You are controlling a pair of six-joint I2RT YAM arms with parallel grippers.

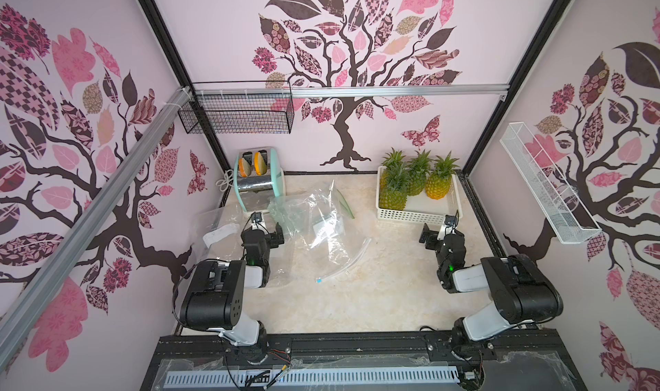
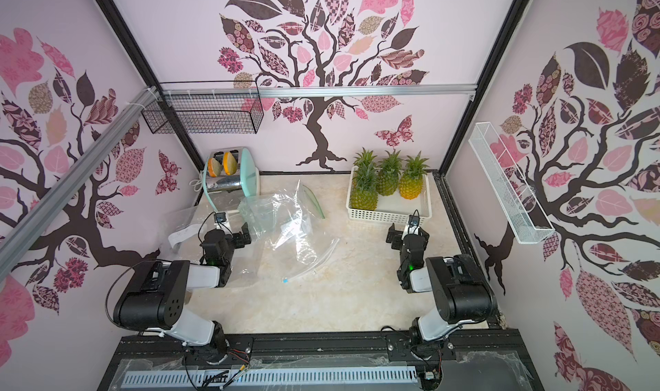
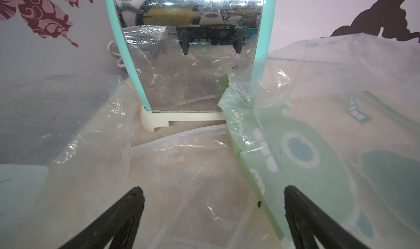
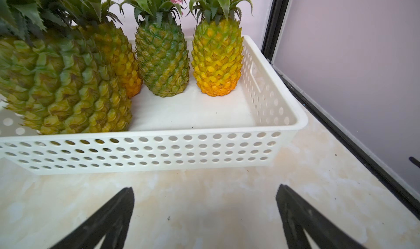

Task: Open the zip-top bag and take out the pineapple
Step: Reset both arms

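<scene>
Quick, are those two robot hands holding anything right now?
Left hand: open, holding nothing, over the clear plastic bags.
Right hand: open, holding nothing, facing the white basket.

Clear zip-top bag (image 1: 323, 225) crumpled on tabletop (image 1: 375, 292), four pineapples (image 1: 437, 185) upright in white basket (image 1: 407, 216)

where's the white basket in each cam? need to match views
Both top views: white basket in the far right corner of the table.
Left wrist: not in it.
Right wrist: basket just ahead of the right gripper, spanning the frame.
Shared landmark: the yellowest pineapple, standing in it.
</scene>
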